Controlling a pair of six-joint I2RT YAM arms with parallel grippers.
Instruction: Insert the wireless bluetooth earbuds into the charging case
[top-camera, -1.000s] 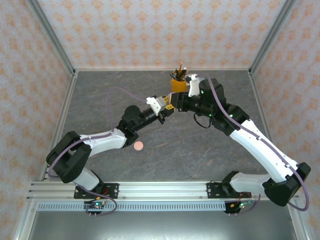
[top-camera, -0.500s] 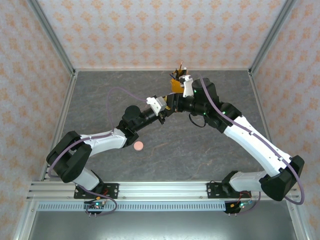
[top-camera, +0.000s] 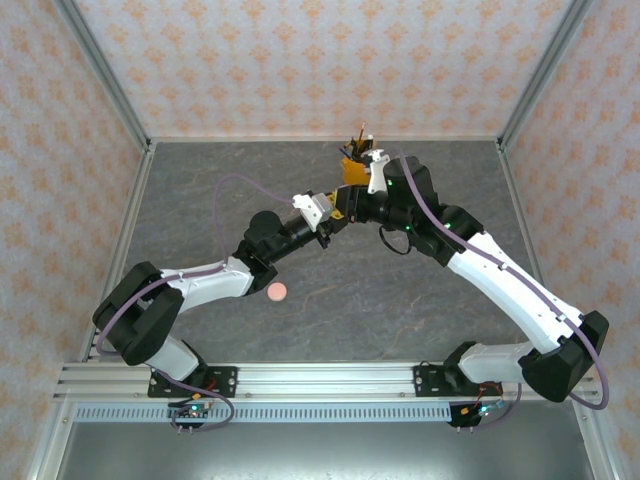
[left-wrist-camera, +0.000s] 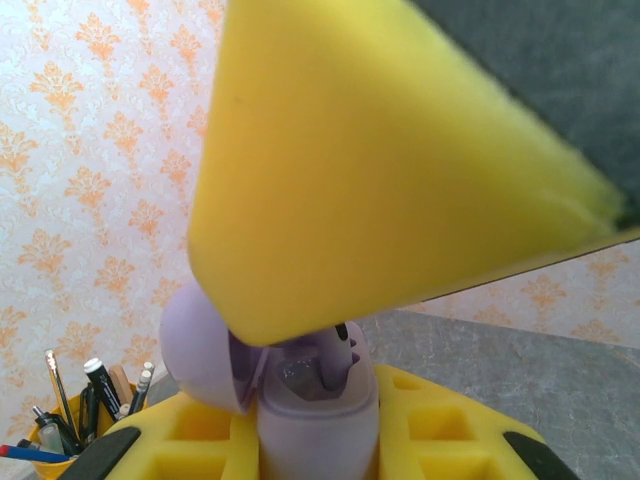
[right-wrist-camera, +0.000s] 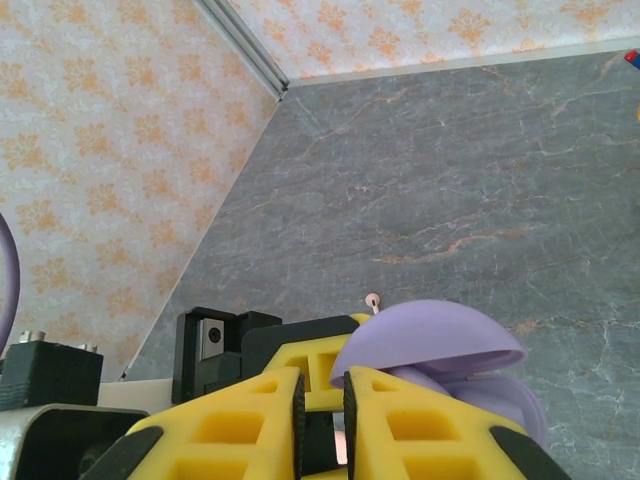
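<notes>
We see a grey stone-look worktop (top-camera: 200, 200) inside walls (top-camera: 300, 70) of orange-patterned paper. The arms meet toward its far edge. The right gripper (right-wrist-camera: 320, 410), fingers pinched almost together, blurs across the left wrist view; we cannot tell whether it grips anything. The left gripper (left-wrist-camera: 318, 452) clamps the open lilac case (left-wrist-camera: 300, 400), with a lilac earbud (left-wrist-camera: 338, 352) sitting in its well.

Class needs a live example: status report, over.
Left tool shut on open lilac case. Right tool nearly shut at its mouth, load unclear. One pink disc loose on table. Pencil cup close behind.
</notes>
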